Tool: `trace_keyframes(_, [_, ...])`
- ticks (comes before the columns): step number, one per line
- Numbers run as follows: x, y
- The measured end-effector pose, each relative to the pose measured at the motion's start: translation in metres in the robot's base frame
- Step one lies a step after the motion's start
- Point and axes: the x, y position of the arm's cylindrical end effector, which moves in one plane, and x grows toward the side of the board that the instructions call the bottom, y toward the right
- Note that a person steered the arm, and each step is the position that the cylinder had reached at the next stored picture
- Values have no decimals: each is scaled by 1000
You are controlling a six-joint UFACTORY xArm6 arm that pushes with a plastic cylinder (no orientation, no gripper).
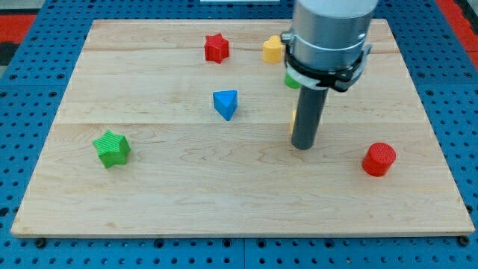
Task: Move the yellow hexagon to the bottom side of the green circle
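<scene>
In the single camera view, a pale wooden board (149,187) lies on a blue pegboard surface (30,90), and the arm's grey cylindrical body (328,33) comes down from the view's top right of centre. It ends in the dark rod, and my tip (303,146) rests on the wood a little right of the board's middle. The rod is a plain shaft, so I cannot tell any spread or pinch from it; it holds nothing. A thin yellow sliver (293,117) shows just beside the rod's left edge, above the tip. Most of it is hidden behind the rod, so its shape cannot be made out, nor whether it touches the rod. Far from the tip, near the board's top edge, sits the yellow block (272,49), which looks like a heart, its right side covered by the arm's body. Just below it and to the right, a green block (291,80) peeks out from under the arm's collar, too hidden to tell its shape. The red star (216,48) sits left of the yellow block, well apart from it. The blue triangle (225,104) lies left of the rod, near the board's centre. The green star (112,148) is far out at the left. The red cylinder (379,159) stands to the right of my tip, slightly nearer the view's bottom.
</scene>
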Motion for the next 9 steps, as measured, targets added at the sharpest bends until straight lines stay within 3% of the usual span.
trace_keyframes(9, [-26,12])
